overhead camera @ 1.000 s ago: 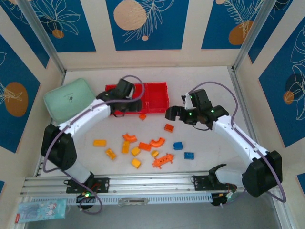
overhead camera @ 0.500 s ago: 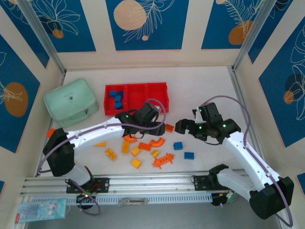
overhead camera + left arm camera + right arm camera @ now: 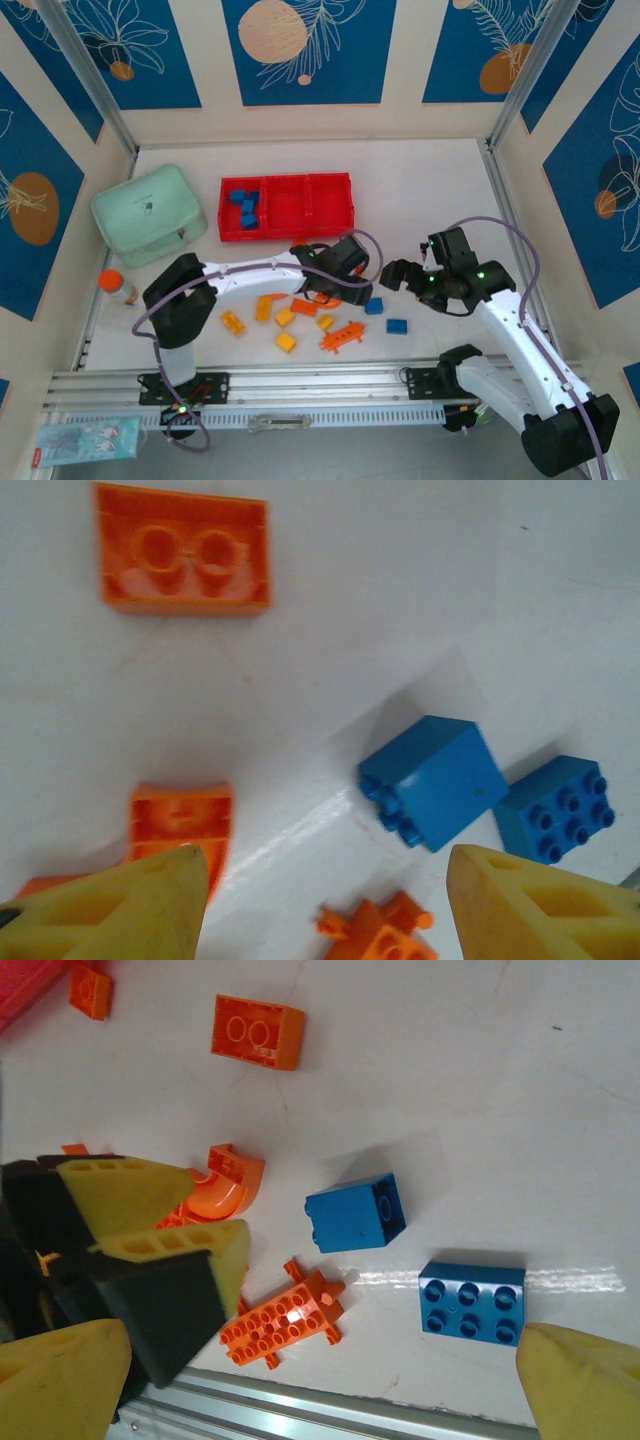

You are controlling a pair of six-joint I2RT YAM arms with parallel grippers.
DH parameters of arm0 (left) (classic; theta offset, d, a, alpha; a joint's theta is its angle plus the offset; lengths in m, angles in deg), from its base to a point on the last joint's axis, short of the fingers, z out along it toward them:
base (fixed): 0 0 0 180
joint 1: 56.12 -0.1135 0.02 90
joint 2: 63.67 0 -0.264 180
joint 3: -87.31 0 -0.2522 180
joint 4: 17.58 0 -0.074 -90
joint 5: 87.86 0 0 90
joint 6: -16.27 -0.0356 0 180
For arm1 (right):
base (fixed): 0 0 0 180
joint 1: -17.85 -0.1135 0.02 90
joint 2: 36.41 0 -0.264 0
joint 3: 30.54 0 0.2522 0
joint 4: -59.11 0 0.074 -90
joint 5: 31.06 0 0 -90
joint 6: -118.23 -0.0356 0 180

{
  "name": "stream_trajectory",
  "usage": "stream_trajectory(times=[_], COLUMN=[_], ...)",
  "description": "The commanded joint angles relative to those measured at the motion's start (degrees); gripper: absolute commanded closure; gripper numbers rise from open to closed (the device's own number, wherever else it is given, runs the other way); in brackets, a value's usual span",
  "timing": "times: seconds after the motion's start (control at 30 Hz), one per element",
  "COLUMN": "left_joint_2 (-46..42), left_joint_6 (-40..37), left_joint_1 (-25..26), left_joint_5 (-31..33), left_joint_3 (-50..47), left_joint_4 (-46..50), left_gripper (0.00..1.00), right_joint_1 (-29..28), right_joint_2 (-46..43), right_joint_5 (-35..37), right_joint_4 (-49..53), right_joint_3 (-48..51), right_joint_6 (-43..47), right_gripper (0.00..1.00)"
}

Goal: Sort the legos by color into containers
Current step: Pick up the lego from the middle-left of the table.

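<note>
while two blue legos are seen loose below, the left gripper and right gripper are held open, empty.

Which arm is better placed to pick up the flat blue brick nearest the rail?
Right, likely. The flat blue brick lies just ahead of the right gripper, which is wide open; the left gripper, also open, has it at the edge of its view.

Between the wide-spread fingertips of our right gripper we see a blue brick tipped on its side, a flat six-stud blue brick near it, and an orange studded piece just beside the left gripper.
</note>
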Motion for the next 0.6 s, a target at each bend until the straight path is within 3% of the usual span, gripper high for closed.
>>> stream_trajectory(times=[0.0, 0.57], left_joint_2=[3.3, 12.6], left_joint_6=[3.4, 12.8], left_joint_1=[1.6, 4.5], left_joint_5=[-2.6, 1.4], left_joint_3=[2.6, 9.4], left_joint_4=[-2.3, -1.7], left_gripper=[0.36, 0.28], right_joint_1=[0.5, 6.9], right_joint_2=[-2.1, -9.6], right_joint_5=[0.5, -0.8], right_joint_4=[2.3, 5.3], right_joint_3=[1.2, 3.1], right_joint_6=[-4.1, -6.2], right_gripper=[0.01, 0.01])
